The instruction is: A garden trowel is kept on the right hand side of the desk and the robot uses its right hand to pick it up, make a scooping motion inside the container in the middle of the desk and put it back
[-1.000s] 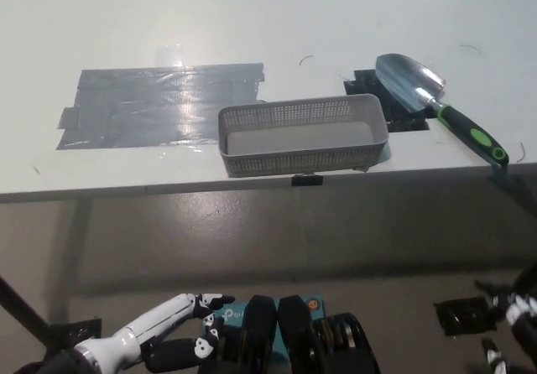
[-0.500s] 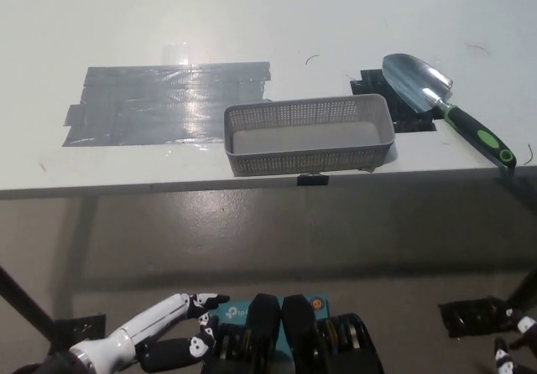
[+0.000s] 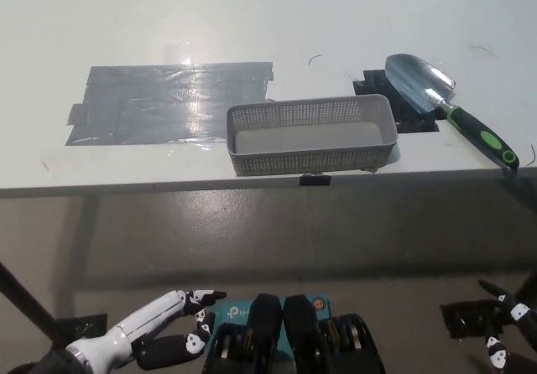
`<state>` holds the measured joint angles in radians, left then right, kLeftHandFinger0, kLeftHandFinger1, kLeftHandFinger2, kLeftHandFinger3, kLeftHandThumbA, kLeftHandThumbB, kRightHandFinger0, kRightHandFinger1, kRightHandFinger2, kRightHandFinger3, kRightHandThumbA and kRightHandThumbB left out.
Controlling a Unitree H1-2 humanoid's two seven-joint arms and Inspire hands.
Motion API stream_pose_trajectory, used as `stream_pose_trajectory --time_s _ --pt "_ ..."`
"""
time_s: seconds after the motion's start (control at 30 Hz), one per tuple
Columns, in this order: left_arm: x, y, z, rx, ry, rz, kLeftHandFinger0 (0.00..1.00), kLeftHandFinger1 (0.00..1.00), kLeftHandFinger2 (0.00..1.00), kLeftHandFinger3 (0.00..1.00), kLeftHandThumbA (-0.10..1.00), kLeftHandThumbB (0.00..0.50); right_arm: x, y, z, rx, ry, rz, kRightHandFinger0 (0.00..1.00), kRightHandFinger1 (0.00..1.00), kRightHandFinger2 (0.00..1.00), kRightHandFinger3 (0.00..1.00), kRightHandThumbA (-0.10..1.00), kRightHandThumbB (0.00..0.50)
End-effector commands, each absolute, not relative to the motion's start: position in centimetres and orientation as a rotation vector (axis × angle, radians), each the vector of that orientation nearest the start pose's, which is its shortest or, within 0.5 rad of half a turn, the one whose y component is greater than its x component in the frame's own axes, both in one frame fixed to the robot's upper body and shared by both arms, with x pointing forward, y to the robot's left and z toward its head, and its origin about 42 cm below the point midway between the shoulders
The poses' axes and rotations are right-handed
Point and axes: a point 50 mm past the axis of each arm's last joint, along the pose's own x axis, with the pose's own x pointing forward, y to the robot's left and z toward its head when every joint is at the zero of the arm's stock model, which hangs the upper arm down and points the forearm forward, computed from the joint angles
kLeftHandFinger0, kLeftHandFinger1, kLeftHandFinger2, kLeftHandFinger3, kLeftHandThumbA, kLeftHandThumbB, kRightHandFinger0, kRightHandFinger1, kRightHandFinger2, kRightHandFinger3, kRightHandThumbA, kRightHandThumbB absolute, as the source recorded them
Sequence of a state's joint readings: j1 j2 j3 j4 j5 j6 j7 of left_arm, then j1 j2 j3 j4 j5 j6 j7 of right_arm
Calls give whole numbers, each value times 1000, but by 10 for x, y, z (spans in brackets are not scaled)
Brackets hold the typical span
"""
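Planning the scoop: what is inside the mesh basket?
The basket shows only its bare pale floor, no contents. Its front wall covers the floor's nearest strip.

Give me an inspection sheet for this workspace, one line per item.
Surface: white desk, grey tape patch at its left.
Job's things: garden trowel lying at right, untouched; grey mesh container in the middle near the front edge, looks empty.
Clutter: black tape marks beside the trowel.
Hands: left hand low at left, open; right hand low at right, open.
Cables: nothing seen.
Surroundings: grey floor below the desk.
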<state>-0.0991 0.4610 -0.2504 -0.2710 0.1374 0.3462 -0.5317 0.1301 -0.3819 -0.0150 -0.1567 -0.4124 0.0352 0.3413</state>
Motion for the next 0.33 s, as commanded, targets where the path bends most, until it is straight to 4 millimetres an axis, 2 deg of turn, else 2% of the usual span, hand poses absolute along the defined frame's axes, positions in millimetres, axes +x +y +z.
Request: stream_pose_trajectory --time_s 0.0,0.1,0.2,0.3 --pt "290 255 170 578 113 -690 1000 1000 1000 1000 960 203 245 -323 131 -800 44 301 800 944 1000 1000 54 128" --pt "297 255 172 579 100 -687 1000 1000 1000 1000 971 208 253 -323 134 -807 38 299 830 955 1000 1000 50 133" --pt "298 256 172 556 100 -674 1000 1000 1000 1000 925 190 256 -321 134 -818 49 307 774 953 1000 1000 81 128" --pt "297 258 170 567 112 -666 1000 1000 1000 1000 949 200 256 -321 133 -819 47 307 764 935 1000 1000 93 136"
